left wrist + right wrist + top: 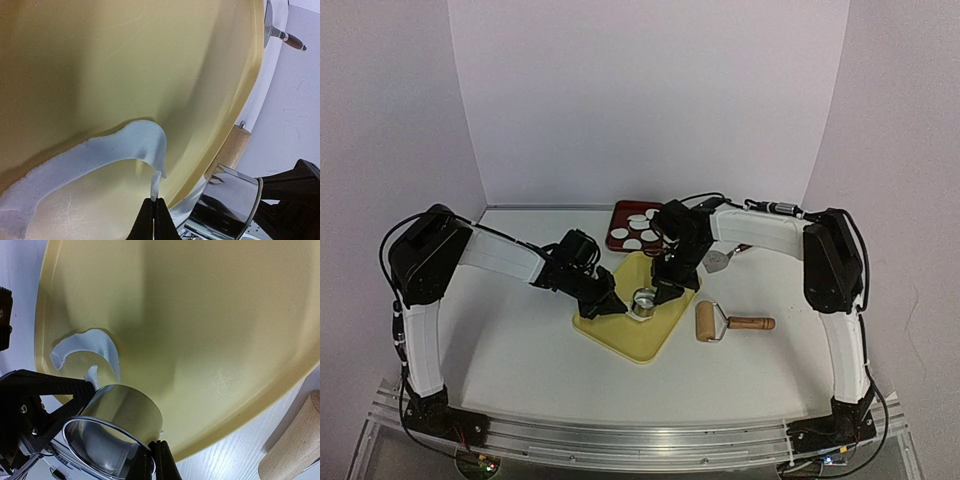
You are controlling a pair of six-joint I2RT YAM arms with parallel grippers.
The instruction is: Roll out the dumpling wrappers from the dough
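The dough is a thin curved white scrap (100, 150) on the yellow board (620, 335); it also shows in the right wrist view (92, 344). My left gripper (154, 201) is shut on the scrap's thin end and lifts it off the board. It sits near the board's middle. My right gripper (154, 445) is shut on the rim of the metal ring cutter (122, 412), which stands on the board (643, 302) right next to the left gripper. Several round white dumpling wrappers (637, 221) lie in the red tray (616, 214) behind the board.
A wooden rolling pin (720, 323) lies on the table right of the board, also seen in the right wrist view (295, 445). A small metal scraper with a wooden handle (718, 262) lies behind it. White walls close in the back and sides.
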